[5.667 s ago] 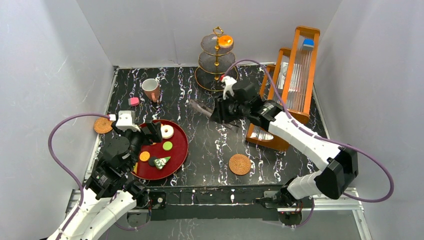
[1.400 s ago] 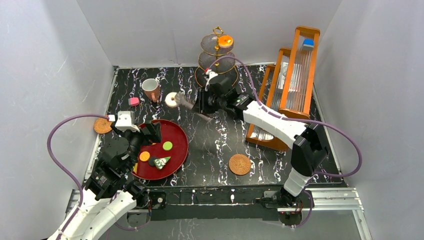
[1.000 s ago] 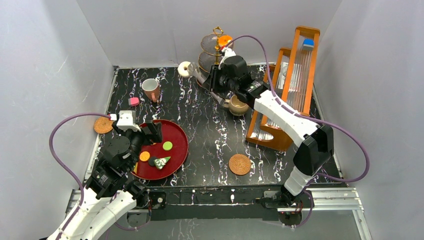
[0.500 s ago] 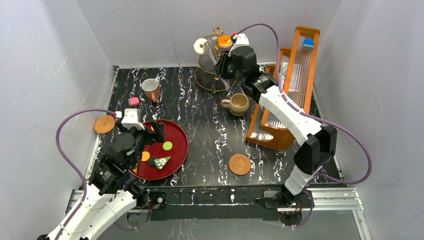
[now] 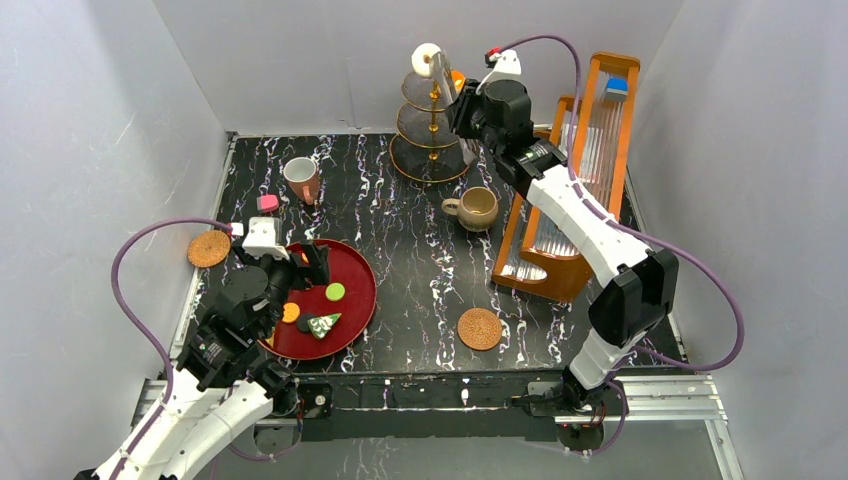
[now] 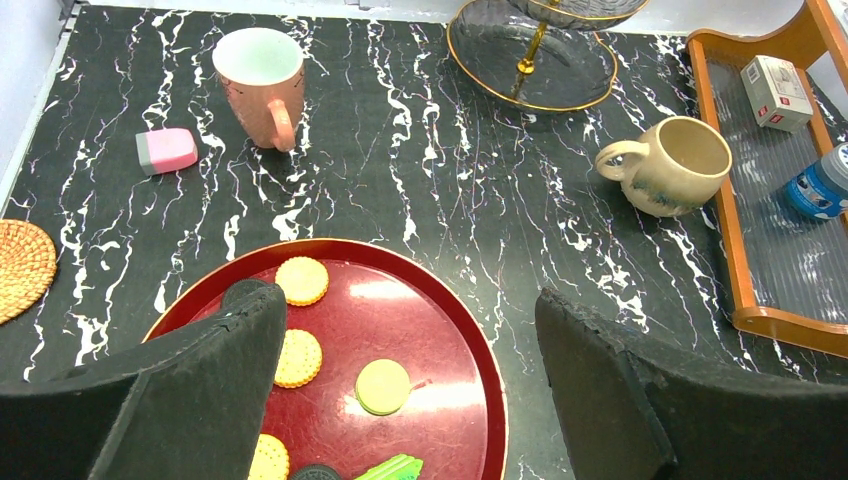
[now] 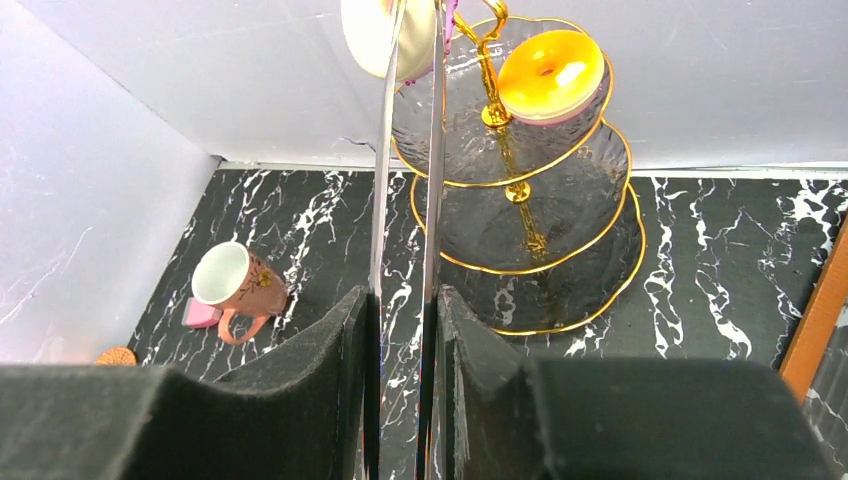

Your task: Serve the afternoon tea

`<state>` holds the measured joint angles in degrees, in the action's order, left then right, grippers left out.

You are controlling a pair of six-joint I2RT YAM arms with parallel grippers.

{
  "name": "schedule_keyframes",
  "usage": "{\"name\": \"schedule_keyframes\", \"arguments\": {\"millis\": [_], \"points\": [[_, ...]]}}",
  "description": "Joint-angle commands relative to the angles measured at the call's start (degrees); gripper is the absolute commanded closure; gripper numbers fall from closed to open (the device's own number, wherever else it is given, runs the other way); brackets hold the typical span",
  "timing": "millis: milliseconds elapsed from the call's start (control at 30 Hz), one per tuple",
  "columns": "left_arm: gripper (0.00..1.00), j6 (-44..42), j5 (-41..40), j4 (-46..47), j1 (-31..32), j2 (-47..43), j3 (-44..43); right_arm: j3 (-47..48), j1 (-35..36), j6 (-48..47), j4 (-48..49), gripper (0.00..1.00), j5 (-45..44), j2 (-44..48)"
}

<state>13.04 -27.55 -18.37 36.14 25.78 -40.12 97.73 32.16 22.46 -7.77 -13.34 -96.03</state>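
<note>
Far left: one coaster [image 5: 208,248] at the table edge, nothing on it. The left gripper [image 6: 405,340] hangs over the tray [image 5: 345,268] with jaws wide and empty, as it was a second ago. Cookies [image 6: 301,280] and other pastries are still on the tray. Behind it are the pink mug [image 5: 300,179] and a pink eraser [image 5: 267,203], neither moved.

Centre: the main change. The white donut [image 5: 426,58], on the tray a few seconds ago, is now pinched in the tongs [image 7: 379,200] and has been lifted to the top of the stand [image 5: 430,125]. It is level with the top tier and on its left side, not yet set down. An orange donut [image 7: 551,62] already sits on that tier.

The right gripper [image 7: 400,310] is closed narrow on the tongs' handles. The beige mug [image 5: 478,207] stands on bare table just right of the stand, off any coaster. A second coaster [image 5: 479,328] lies near the front edge.

Assessment: one pastry placed, a second about to be — most of the tray and both mugs remain.
</note>
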Motion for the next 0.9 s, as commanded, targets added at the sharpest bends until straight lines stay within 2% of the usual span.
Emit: {"name": "schedule_keyframes", "arguments": {"millis": [0, 400, 867], "points": [[0.08, -0.4, 0.1, 1.5, 0.2, -0.9, -0.1, 2.5, 0.1, 0.2, 7.2, 0.68, 0.3, 0.1], [0.08, -0.3, 0.3, 1.5, 0.2, -1.8, -0.1, 2.8, 0.3, -0.9, 9.5, 0.68, 1.3, -2.9], [0.08, -0.2, 0.5, 1.4, 0.2, -2.0, -0.2, 4.5, 0.5, -2.5, 9.5, 0.69, -1.9, -7.5]]}}
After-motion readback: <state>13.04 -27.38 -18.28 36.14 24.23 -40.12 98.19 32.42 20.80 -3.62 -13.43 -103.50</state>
